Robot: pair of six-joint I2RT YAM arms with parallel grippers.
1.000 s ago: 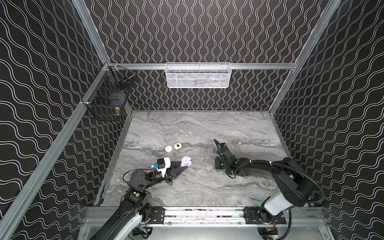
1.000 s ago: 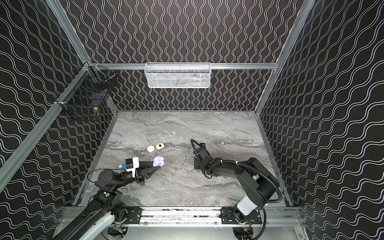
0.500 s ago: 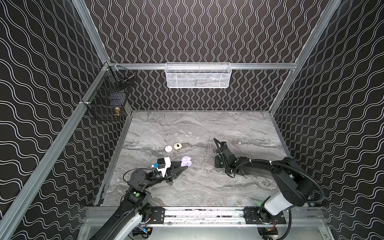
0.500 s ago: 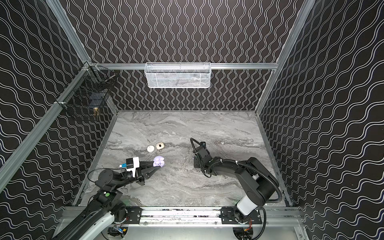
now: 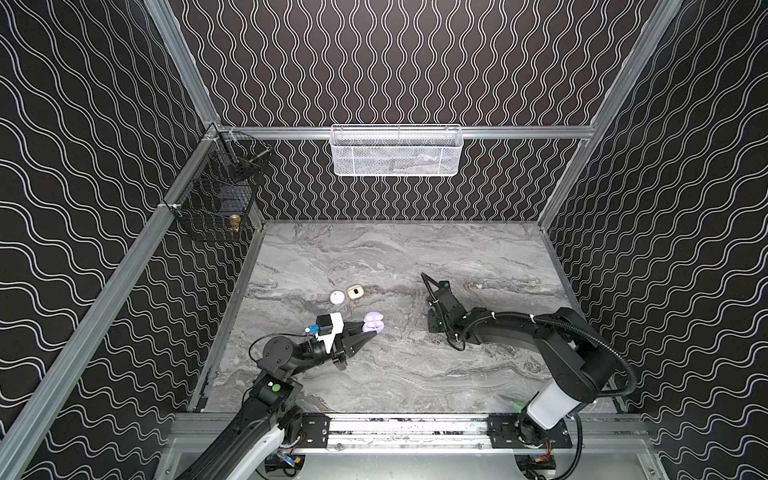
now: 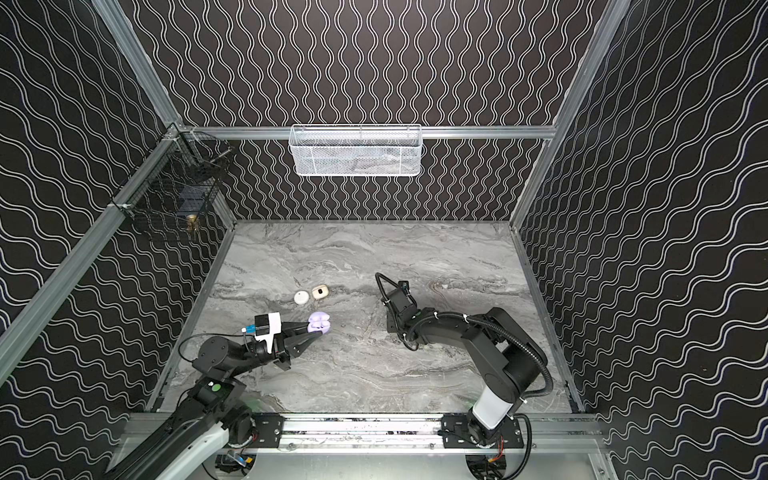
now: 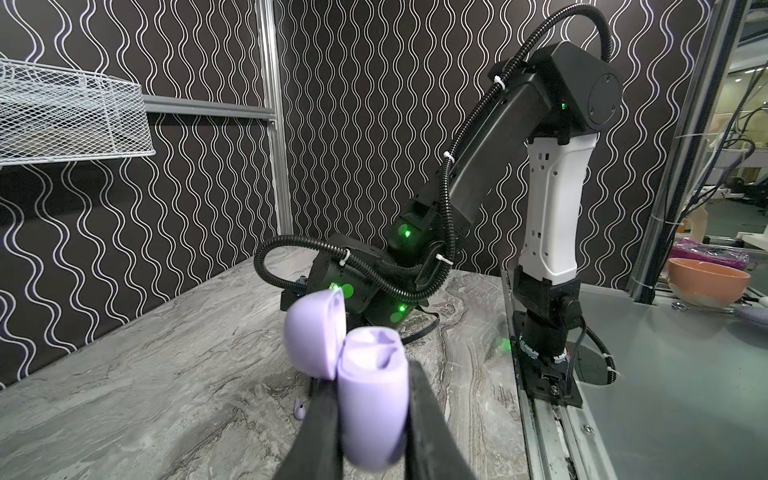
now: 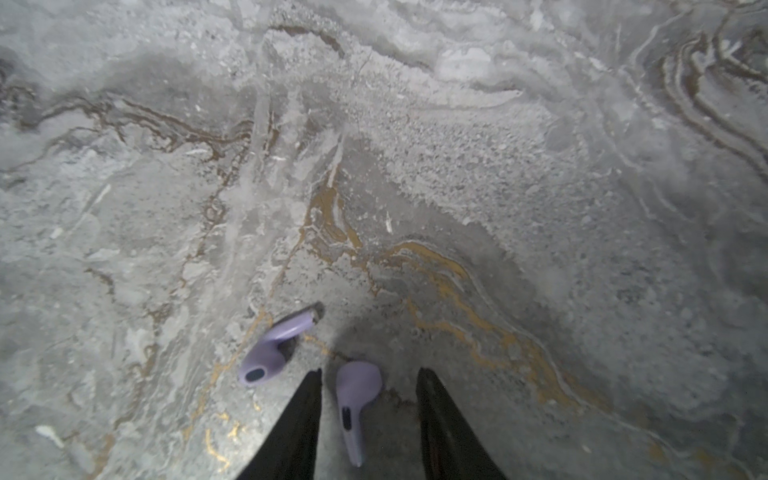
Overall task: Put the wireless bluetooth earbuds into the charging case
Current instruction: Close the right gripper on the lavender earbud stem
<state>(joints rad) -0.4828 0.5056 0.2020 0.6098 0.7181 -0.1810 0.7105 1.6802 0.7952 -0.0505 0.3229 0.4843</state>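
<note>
The left claw [image 7: 370,374] is clamped on the open lavender case [image 7: 372,399]. Right of the case, the right claw [image 8: 370,370] stands parted astride one lavender earbud [image 8: 357,384], its twin [image 8: 270,353] beside. Likely light, slick, rigid: pinch the stem. Marbled grey bench [image 5: 415,374]; beyond the case, wavy-patterned walls [image 5: 395,62].
</note>
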